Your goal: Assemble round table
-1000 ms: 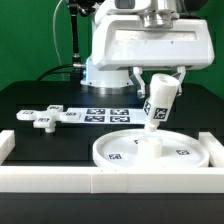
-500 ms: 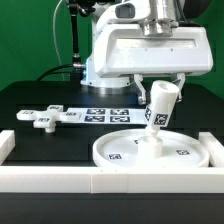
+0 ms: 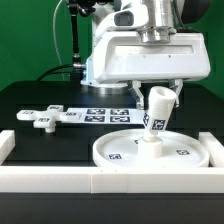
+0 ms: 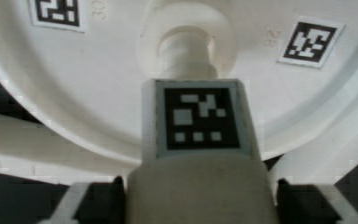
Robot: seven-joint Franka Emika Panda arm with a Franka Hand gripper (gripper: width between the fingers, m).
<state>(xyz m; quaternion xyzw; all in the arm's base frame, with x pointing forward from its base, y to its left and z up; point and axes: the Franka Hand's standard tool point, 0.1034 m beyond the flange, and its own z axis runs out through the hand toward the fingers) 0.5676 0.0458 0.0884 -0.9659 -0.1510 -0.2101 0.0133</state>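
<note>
- The wrist view is blurred, and the post [image 4: 197,115] fills its middle, with the disc [image 4: 78,85] showing around it.
- There is one disc [image 3: 118,152], one post [image 3: 155,115] and one foot piece [image 3: 45,118].
- The gripper [image 3: 160,94] is clamped on the tilted post's upper end.
- The post's lower end meets the disc's centre.
- The foot piece lies well apart, towards the exterior view's left.

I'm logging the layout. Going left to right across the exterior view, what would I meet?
In order: foot piece → marker board → post. The disc overlaps the last two sideways, so it is left out.
</note>
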